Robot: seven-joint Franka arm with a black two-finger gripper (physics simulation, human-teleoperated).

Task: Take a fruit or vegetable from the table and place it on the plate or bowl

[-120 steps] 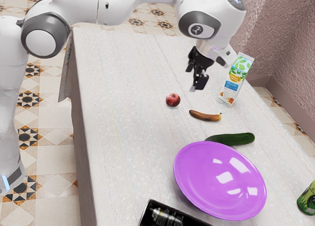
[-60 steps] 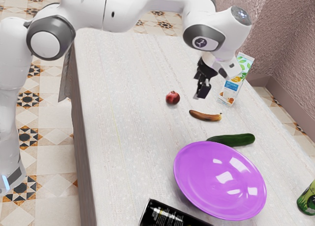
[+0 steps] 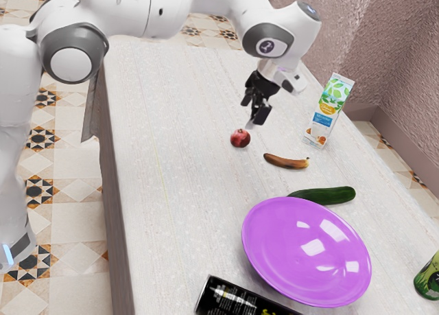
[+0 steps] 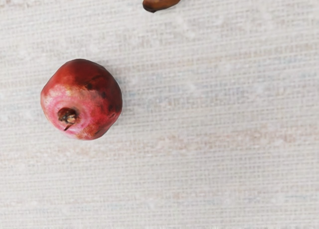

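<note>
Approaching: the black fingers (image 3: 258, 115) hover parted and empty over the round red pomegranate (image 3: 240, 138) mid-surface (image 3: 171, 164); next, centre and descend.

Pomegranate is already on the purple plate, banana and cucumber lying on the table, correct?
No: the exterior view shows the pomegranate on the table, apart from the purple plate. The banana and cucumber do lie on the table.

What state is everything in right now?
Gripper: open, empty, hovering.
Pomegranate: on table, just below gripper, not gripped.
Banana: lying on table.
Cucumber: lying near plate.
Plate: empty.
Carton: upright.
Black can: on its side.
</note>
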